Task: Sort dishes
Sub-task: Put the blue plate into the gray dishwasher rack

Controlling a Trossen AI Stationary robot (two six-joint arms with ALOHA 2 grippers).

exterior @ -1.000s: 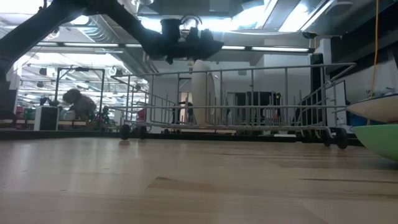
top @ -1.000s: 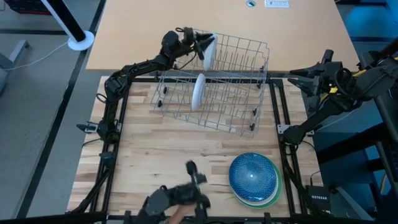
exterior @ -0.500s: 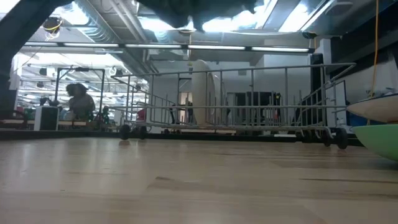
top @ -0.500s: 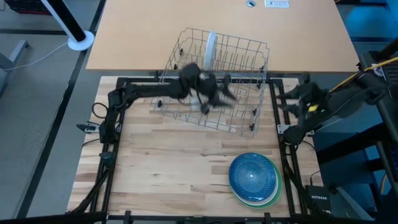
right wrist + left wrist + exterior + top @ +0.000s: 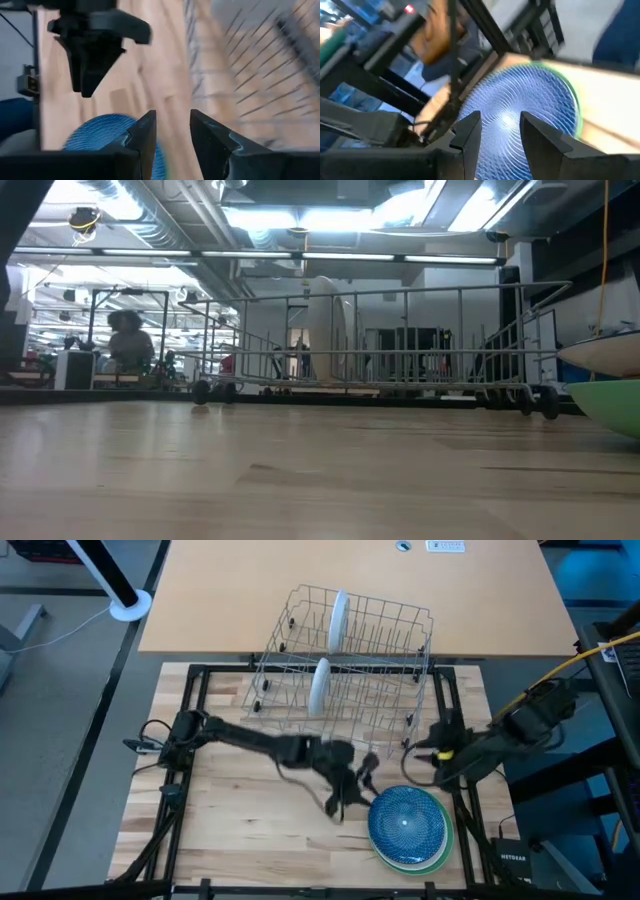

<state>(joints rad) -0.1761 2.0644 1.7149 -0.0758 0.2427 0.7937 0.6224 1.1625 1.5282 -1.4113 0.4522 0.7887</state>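
Since half a second ago the left gripper (image 5: 350, 790), fingers apart, moved from the wire rack (image 5: 345, 670) to just beside the blue plate (image 5: 407, 823); the right gripper (image 5: 428, 752), also apart, hangs near that plate.

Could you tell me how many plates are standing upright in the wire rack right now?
2. One white plate stands near the far side of the rack; the other white plate stands nearer the front, toward the rack's middle. No others show in the rack.
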